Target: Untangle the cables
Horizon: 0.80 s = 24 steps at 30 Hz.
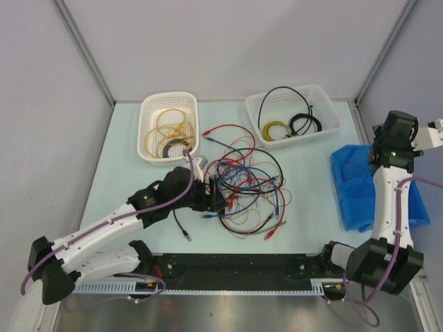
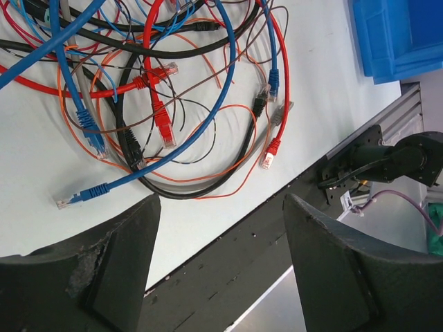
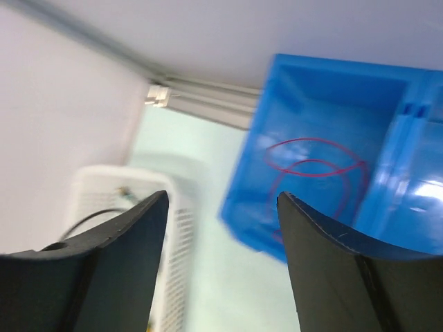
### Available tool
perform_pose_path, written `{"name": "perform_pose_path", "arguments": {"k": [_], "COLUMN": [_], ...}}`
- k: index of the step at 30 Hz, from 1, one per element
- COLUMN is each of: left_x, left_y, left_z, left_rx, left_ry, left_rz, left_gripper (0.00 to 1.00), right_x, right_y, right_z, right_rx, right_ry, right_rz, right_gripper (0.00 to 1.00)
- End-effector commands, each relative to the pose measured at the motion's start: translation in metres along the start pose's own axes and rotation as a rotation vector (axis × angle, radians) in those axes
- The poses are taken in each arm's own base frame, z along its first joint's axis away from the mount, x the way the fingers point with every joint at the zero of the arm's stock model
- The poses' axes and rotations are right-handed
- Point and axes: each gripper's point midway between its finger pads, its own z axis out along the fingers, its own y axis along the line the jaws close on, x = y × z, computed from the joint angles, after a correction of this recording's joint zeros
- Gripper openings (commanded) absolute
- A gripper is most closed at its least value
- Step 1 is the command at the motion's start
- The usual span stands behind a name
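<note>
Robotics lab enclosure: grey partition walls (image 1: 228, 41), aluminium posts (image 1: 82, 50), pale worktable (image 1: 311, 207).

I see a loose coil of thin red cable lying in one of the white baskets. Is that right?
Not quite. The loose coil of thin red cable lies in the blue bin, not in a white basket. The right wrist view shows it: the red loops rest on the bin's floor, while the white basket beside the bin shows no red cable in that view.
</note>
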Motion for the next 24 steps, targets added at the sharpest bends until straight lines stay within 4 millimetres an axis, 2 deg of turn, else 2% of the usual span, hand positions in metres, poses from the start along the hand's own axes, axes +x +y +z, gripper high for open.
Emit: {"name": "perform_pose_path", "arguments": {"k": [1, 2, 3, 5, 6, 8, 9, 10, 12, 13, 14, 17, 20, 24], "left_x": [-0.008, -0.009, -0.012, -0.019, -0.020, -0.023, -0.023, -0.021, -0.020, -0.019, -0.019, -0.026, -0.029, -0.022], "left_y": [-0.004, -0.003, -0.001, -0.002, -0.001, -0.003, -0.004, -0.003, 0.000, 0.003, 0.005, 0.010, 0.017, 0.027], "left_z": [-0.004, -0.004, -0.004, -0.005, -0.004, -0.002, -0.001, 0.003, 0.004, 0.005, 0.004, -0.002, -0.006, -0.005], "left_rx": [0.005, -0.004, -0.018, -0.029, -0.039, -0.043, -0.043, -0.051, -0.065, -0.076, -0.083, -0.109, -0.141, -0.178], "left_ry": [-0.028, -0.032, -0.043, -0.061, -0.061, -0.056, -0.051, -0.035, -0.030, -0.032, -0.036, -0.084, -0.108, -0.088], "left_rz": [-0.017, -0.016, -0.010, -0.005, -0.004, -0.009, -0.013, -0.015, -0.028, -0.030, -0.033, -0.043, -0.050, -0.063], "left_gripper": [0.77, 0.77, 0.77, 0.78, 0.78, 0.78, 0.78, 0.78, 0.78, 0.78, 0.78, 0.78, 0.78, 0.78], "right_x": [-0.011, -0.003, 0.016, 0.053, 0.094, 0.147, 0.176, 0.216, 0.260, 0.280, 0.298, 0.340, 0.372, 0.395], "right_y": [0.051, 0.063, 0.089, 0.120, 0.140, 0.144, 0.140, 0.134, 0.115, 0.105, 0.095, 0.065, 0.043, 0.025], "right_z": [-0.048, -0.059, -0.084, -0.119, -0.160, -0.183, -0.199, -0.220, -0.236, -0.256, -0.254, -0.260, -0.265, -0.262], "right_rx": [-0.223, -0.278, -0.407, -0.580, -0.713, -0.782, -0.810, -0.856, -0.866, -0.909, -0.898, -0.917, -0.939, -0.920], "right_ry": [0.000, 0.026, 0.090, 0.193, 0.289, 0.385, 0.445, 0.511, 0.566, 0.598, 0.611, 0.725, 0.812, 0.815], "right_rz": [0.108, 0.091, 0.031, -0.085, -0.171, -0.331, -0.407, -0.527, -0.662, -0.732, -0.782, -0.874, -0.964, -1.072], "right_gripper": [0.70, 0.70, 0.70, 0.69, 0.69, 0.68, 0.68, 0.68, 0.68, 0.68, 0.68, 0.68, 0.68, 0.69]}}
